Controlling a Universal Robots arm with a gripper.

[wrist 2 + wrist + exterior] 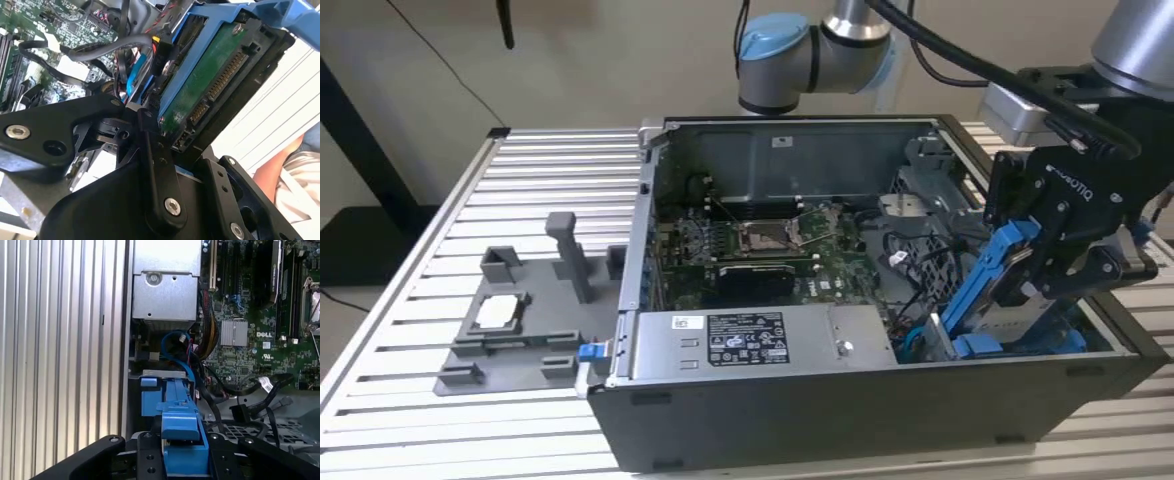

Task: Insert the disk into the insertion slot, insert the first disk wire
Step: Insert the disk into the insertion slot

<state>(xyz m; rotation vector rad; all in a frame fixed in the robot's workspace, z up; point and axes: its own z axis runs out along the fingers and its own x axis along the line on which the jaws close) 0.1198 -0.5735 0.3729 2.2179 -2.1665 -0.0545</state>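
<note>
The end effector (pixel 1025 275) is clamped on the disk (pixel 991 292); I read its black fingers as closed against the bright blue carrier. In the exterior view, the disk stands steeply tilted inside the open computer case (pixel 854 410), at the corner toward the exterior view's right. Its lower end is down at the insertion slot (pixel 1047 343), and I cannot tell how far it has entered. The silver power-supply box (pixel 734 336) lies along the near wall of the case, with the motherboard (pixel 761 240) behind it. The case rests on a slatted metal bench (pixel 520 160), which also carries a grey fixture (pixel 520 325) right beside the case on the exterior view's left. In the second wrist view, the end effector (pixel 167 131) grips the disk (pixel 210 85) by its edge. The disk's green circuit board and row of connector pins face the camera, and dark cables and a blue cable (pixel 135 70) lie just beside it. Part of a person (pixel 272 172) appears past the bench slats. In the first wrist view, the end effector (pixel 182 455) holds the disk (pixel 177 415) edge-on between its two finger links. The blue cable (pixel 175 342) loops between the disk and the power-supply box (pixel 165 290), the motherboard (pixel 260 315) lies to one side, and the bench (pixel 60 340) lies to the other.
</note>
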